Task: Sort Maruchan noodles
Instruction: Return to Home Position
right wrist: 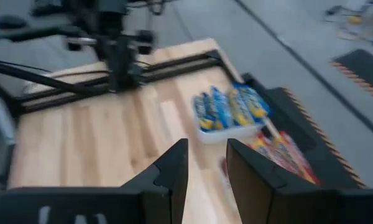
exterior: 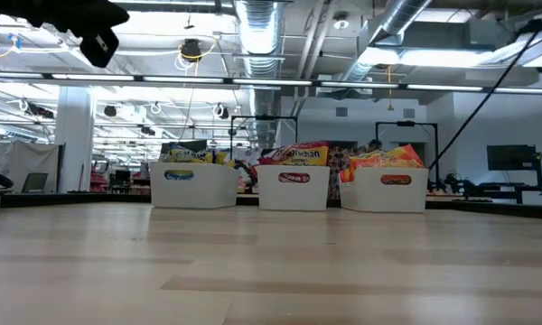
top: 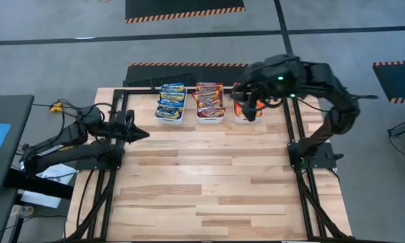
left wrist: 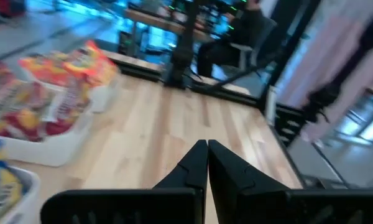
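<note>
Three white bins stand in a row at the table's far edge. The left bin (top: pixel 169 111) holds blue Maruchan packets (top: pixel 171 94), the middle bin (top: pixel 210 113) maroon packets (top: pixel 209 96), and the right bin (top: pixel 245 116) orange packets (exterior: pixel 385 159). My right gripper (top: pixel 246 108) hovers above the right bin, open and empty; the right wrist view shows its fingers (right wrist: pixel 206 163) apart over the wood. My left gripper (top: pixel 140 133) is shut and empty, held over the table's left side, pointing right (left wrist: pixel 206 155).
Dark frame rails run along the table's left, right and far sides (top: pixel 298 128). The wooden top (top: pixel 209 182) in front of the bins is bare. A dark striped mat (top: pixel 182 69) lies beyond the far edge.
</note>
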